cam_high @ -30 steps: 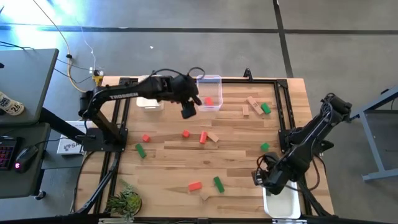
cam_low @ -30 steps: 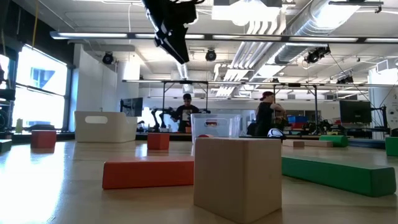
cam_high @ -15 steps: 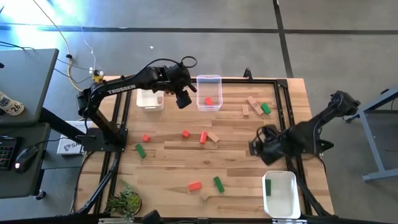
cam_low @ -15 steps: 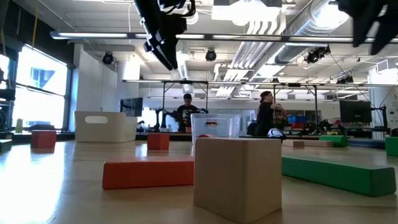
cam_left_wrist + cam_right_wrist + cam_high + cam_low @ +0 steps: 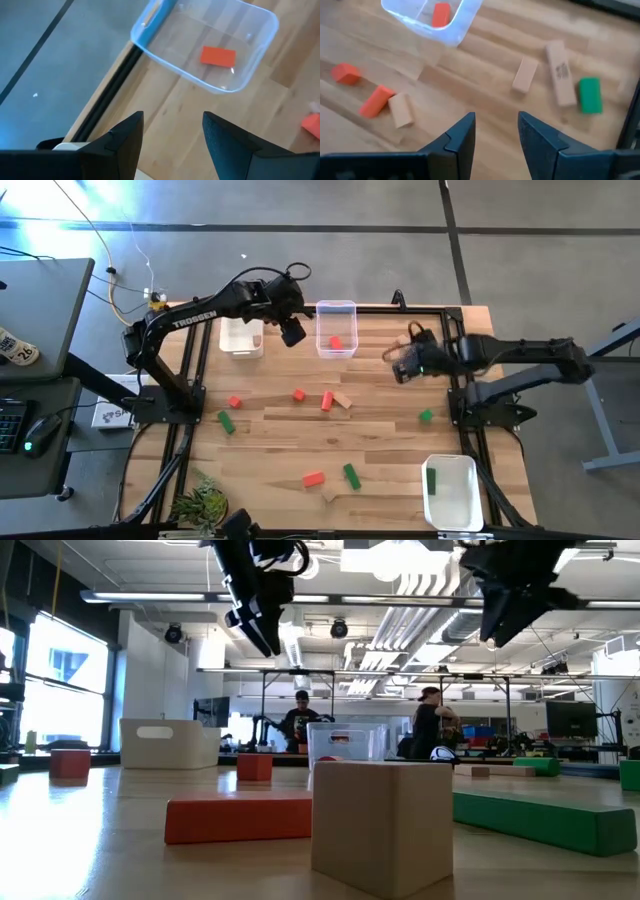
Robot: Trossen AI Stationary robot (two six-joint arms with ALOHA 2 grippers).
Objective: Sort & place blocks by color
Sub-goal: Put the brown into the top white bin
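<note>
High view: the left gripper (image 5: 292, 333) hangs open and empty between the white bin (image 5: 240, 340) and the clear bin (image 5: 336, 330). The right gripper (image 5: 405, 367), also open and empty, hovers beside far-right blocks (image 5: 408, 346), likely choosing one.

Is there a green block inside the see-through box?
No, the see-through box holds only one red block; the left wrist view shows nothing green in it.
</note>
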